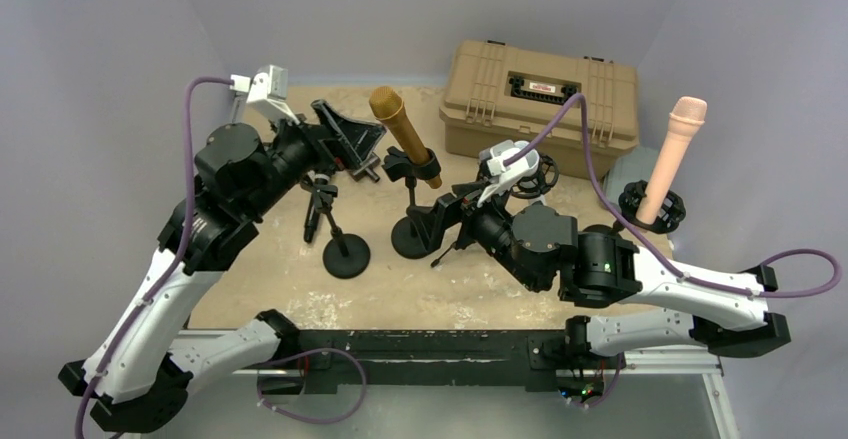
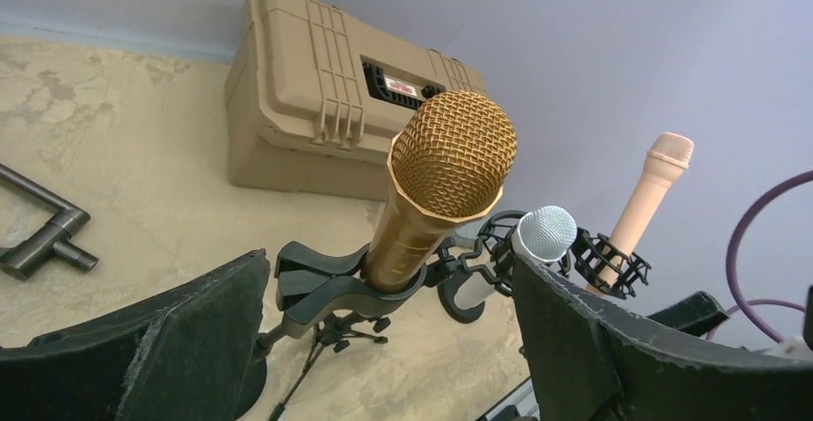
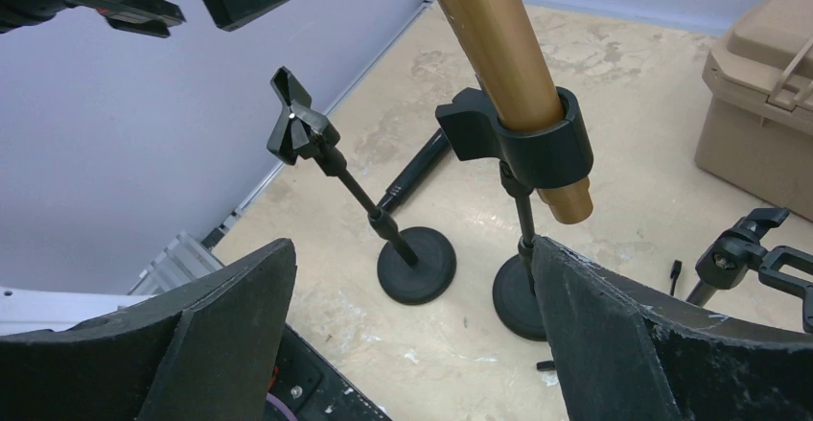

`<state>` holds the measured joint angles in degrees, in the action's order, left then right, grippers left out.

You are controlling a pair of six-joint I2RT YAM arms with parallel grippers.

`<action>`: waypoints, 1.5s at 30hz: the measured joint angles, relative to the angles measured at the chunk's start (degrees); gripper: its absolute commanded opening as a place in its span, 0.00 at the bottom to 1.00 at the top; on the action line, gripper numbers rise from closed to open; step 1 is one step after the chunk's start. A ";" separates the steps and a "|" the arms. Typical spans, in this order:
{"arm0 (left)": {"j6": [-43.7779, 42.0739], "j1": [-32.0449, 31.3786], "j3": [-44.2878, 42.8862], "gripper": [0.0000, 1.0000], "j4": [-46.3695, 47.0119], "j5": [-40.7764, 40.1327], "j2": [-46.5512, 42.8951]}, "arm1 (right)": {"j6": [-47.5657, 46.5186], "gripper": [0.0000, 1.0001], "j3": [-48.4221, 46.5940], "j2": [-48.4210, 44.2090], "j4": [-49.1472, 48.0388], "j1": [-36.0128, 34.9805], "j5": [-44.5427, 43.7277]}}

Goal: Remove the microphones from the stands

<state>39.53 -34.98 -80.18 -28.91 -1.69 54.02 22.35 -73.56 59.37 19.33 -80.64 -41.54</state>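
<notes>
Padded fingers (image 2: 173, 344) of my left tool (image 2: 388, 263) fill the bottom of its wrist view, spread wide and holding nothing; between them rises the gold microphone (image 2: 451, 157), mesh head up and tilted, its body seated in the black clip (image 2: 326, 282) of its stand (image 1: 405, 242). From above, that tool sits near the head on its left side; no pad touches the metal. My right tool (image 3: 412, 246) is just as wide and just as empty; it faces the stand's post from high up, with the clip and the gold tail end ahead of it, and a 2nd, empty stand (image 3: 414, 263) just beside on the worktop (image 1: 260, 279). A pink microphone (image 1: 675, 154) and a tan case (image 1: 540, 99) lie well apart.

I judge this to be the approach: 2 tools lined up, 0 grasps made, the microphone fully in the clip. Next, I reckon, the right tool should close on the post to pin the stand, while the left closes round the gold body above the clip and draws it out along its own tilted axis; a sideways pull would likely tip the stand.
</notes>
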 measured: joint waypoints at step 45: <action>-17.70 -14.34 -3.30 1.00 -10.64 -17.92 -13.92 | -10.93 0.80 -30.03 25.00 12.26 12.90 0.33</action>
<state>21.82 -49.32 -83.48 -39.55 -19.62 40.10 11.42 -103.59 84.38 31.59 -67.75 -41.21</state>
